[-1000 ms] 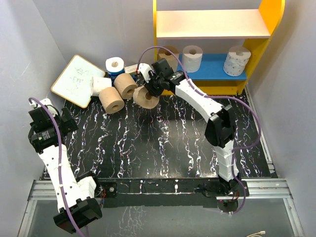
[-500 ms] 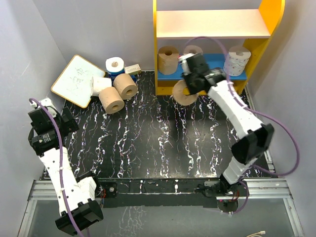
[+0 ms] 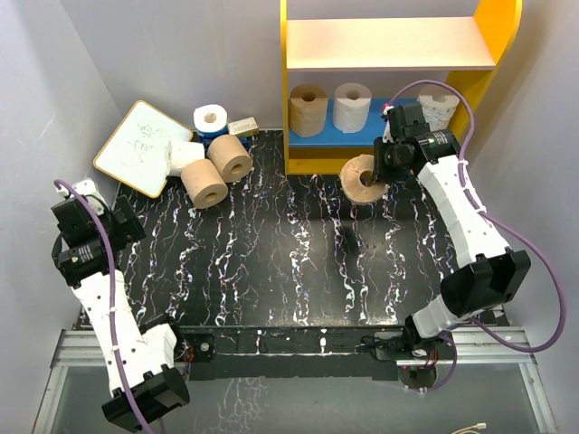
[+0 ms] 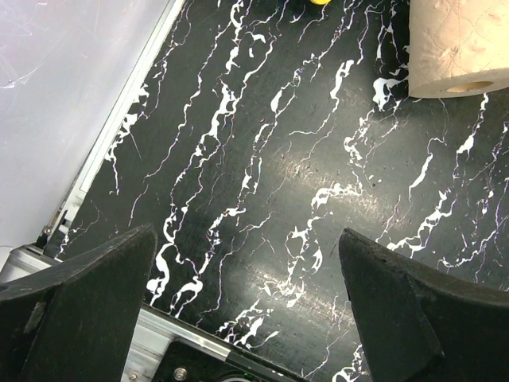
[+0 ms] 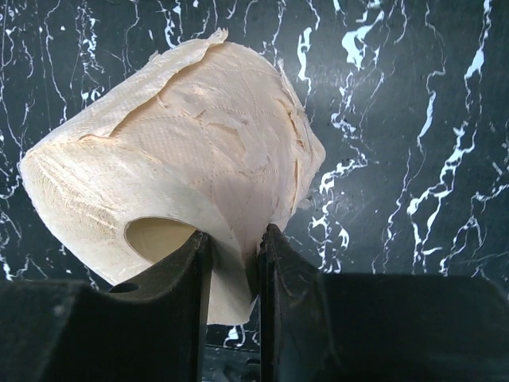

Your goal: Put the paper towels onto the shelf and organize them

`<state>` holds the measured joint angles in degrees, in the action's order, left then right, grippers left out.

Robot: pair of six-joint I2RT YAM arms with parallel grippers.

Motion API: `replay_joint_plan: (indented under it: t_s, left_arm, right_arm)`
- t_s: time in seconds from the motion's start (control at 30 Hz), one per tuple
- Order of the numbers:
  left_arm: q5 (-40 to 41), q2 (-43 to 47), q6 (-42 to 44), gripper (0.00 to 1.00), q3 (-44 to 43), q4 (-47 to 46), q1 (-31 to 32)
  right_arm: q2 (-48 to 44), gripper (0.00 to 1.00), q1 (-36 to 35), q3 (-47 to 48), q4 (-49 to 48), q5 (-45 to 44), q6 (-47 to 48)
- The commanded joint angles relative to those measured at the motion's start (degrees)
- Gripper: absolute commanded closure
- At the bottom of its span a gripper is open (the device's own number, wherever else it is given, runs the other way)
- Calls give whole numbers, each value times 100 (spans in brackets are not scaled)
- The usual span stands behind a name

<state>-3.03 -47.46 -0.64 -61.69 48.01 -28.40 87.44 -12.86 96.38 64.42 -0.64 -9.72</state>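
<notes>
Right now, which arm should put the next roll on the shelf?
Right. The right tool grips a tan roll close to the shelf. The left tool hangs open and empty, far off to the left.

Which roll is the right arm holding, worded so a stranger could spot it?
Start at the yellow-framed shelf at the back and look just in front of its blue lower board. There a tan roll is pinched by its wall in the right gripper. Unlike the three rolls standing on that board, it is tilted and off the shelf.
</notes>
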Motion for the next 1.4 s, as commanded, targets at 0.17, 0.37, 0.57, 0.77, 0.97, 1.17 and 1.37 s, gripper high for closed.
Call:
replay_joint_plan:
  t_s: [0.17, 0.37, 0.57, 0.77, 0.97, 1.17, 1.37]
  left_arm:
    - [3, 23, -15, 2, 52, -37, -43]
    - [86, 62, -29, 2, 61, -41, -43]
    - [165, 79, -49, 2, 61, -42, -43]
    - [197, 70, -59, 2, 61, -46, -45]
    - [210, -16, -70, 2, 63, -46, -51]
    - [261, 19, -92, 2, 62, -46, -51]
    - [311, 9, -102, 2, 61, -46, -51]
  right_arm:
    - [122, 100, 355, 1396, -300, -366, -1506]
    - [-814, 100, 836, 457, -1333, -944, -3847]
    - [-1206, 100, 1176, -453, -2142, -545, -5878]
    - [-409, 100, 1496, 384, -1971, 130, -6306]
    - [177, 100, 1604, 754, -2066, 65, -6625]
    - [729, 100, 1692, 1176, -2188, -150, -6682]
    - [1131, 100, 1702, 1416, -2285, -250, -6659]
